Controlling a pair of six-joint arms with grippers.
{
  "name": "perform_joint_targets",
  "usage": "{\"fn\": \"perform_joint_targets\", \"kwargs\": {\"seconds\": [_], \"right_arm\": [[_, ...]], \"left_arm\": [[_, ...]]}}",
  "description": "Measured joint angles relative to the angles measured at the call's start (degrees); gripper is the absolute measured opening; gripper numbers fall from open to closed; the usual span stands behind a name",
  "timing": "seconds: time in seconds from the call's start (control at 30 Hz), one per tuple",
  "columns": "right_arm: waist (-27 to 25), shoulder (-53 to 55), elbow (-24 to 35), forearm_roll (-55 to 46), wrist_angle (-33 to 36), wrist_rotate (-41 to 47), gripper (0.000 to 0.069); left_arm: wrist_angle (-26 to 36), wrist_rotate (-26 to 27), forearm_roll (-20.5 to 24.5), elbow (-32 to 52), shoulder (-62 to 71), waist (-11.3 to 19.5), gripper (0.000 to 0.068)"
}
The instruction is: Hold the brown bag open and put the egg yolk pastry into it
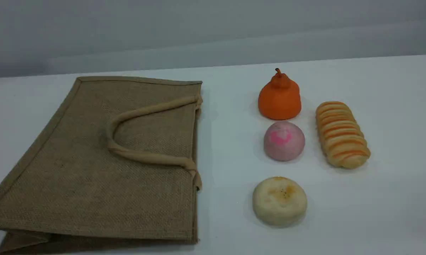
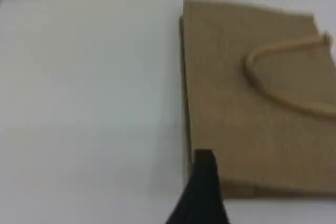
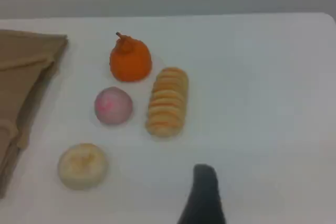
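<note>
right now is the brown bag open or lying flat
Lying flat and shut: the brown bag rests on its side, its handle draped across the top face.

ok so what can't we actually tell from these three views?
- brown bag: lies flat, so its inside and its mouth's state are hidden; scene view's bottom and left edges crop its lower left corner, left wrist view's right edge crops it.
- Second handle: hidden under the bag; only one handle shows.
- Both arms: absent from scene view; each wrist view shows one dark fingertip, blurred.
- egg yolk pastry: underside unseen; soft in right wrist view.
</note>
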Motion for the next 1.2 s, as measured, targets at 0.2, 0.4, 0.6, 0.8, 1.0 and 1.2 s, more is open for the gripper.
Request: {"fn": "perform_joint_targets", "kwargs": {"seconds": [0.2, 0.4, 0.6, 0.8, 1.0, 1.2], "right_arm": [[0.0, 5.83, -1.59, 4.9, -4.14, -4.38, 0.0512], [0.0, 18.71, -1.74, 13.46, -16.96, -9.84, 0.0512], [0.0, 33.56, -3.64, 22.37, -28.16, -19.02, 0.0512], [0.0, 49.52, -7.36, 33.2, -29.07, -27.94, 0.0512], [0.0, 63.19, -10.73, 44.27, -29.99, -36.77, 0.0512], [0.0, 72.48, -11.36, 54.57, -31.21, -45.6, 0.0512]], "left_arm": [[-7.05, 0.78, -2.79, -2.79, 8.68, 0.0, 0.0556], [-15.51, 1.64, -2.43, -7.67, 24.65, 0.0, 0.0556], [-22.12, 1.88, -2.41, -11.72, 40.88, 0.0, 0.0556], [-24.13, -0.57, -2.56, -15.89, 56.07, 0.0, 0.0556], [-27.51, -1.59, -3.23, -19.0, 69.98, 0.0, 0.0556], [-32.23, 0.24, -7.58, -21.77, 81.35, -0.76, 0.0556]]}}
